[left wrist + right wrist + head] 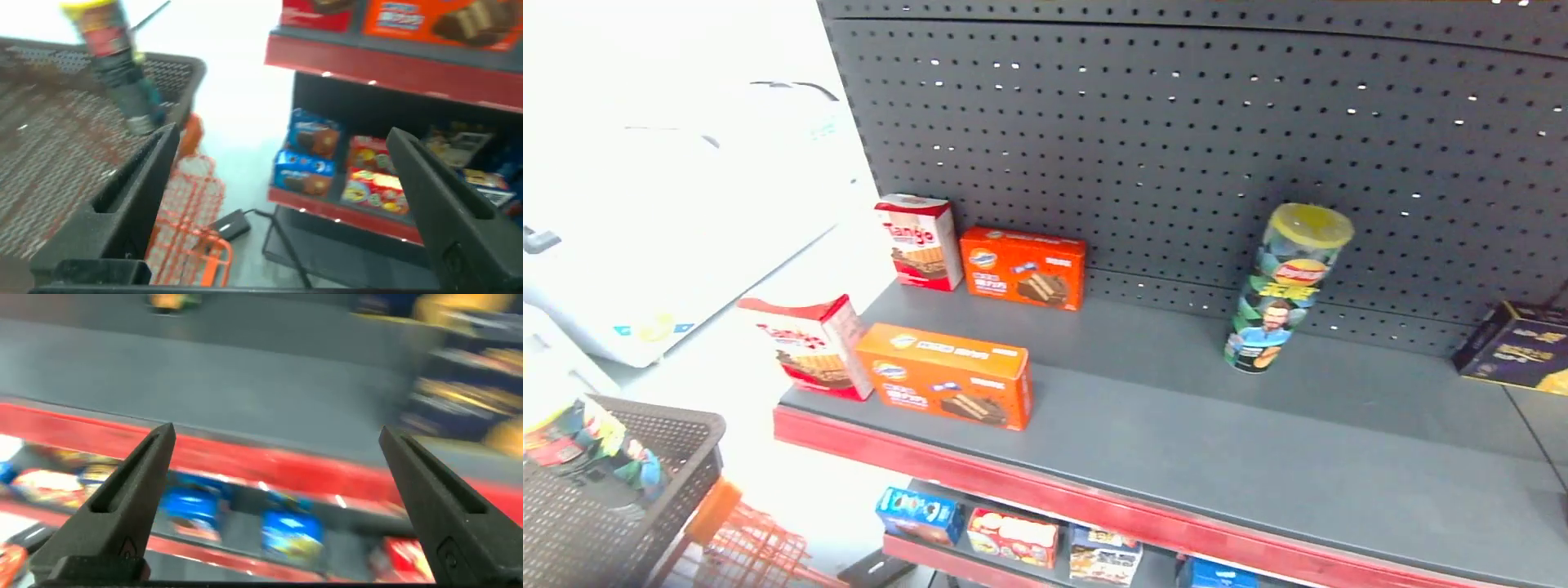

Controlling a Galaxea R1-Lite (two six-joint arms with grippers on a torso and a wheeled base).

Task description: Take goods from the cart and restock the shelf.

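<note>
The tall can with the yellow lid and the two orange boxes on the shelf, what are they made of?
The tall can looks like a rolled cardboard tube with a glossy printed wrap. Its yellow lid looks like soft, slightly see-through plastic. The two orange boxes look like thin printed cardboard: sharp folded edges, flat faces, slight sheen.

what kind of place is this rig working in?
Likely a shop aisle, real or mock-up: a pegboard-backed shelf with a red front edge, snack boxes faced forward, and a mesh cart basket beside it.
</note>
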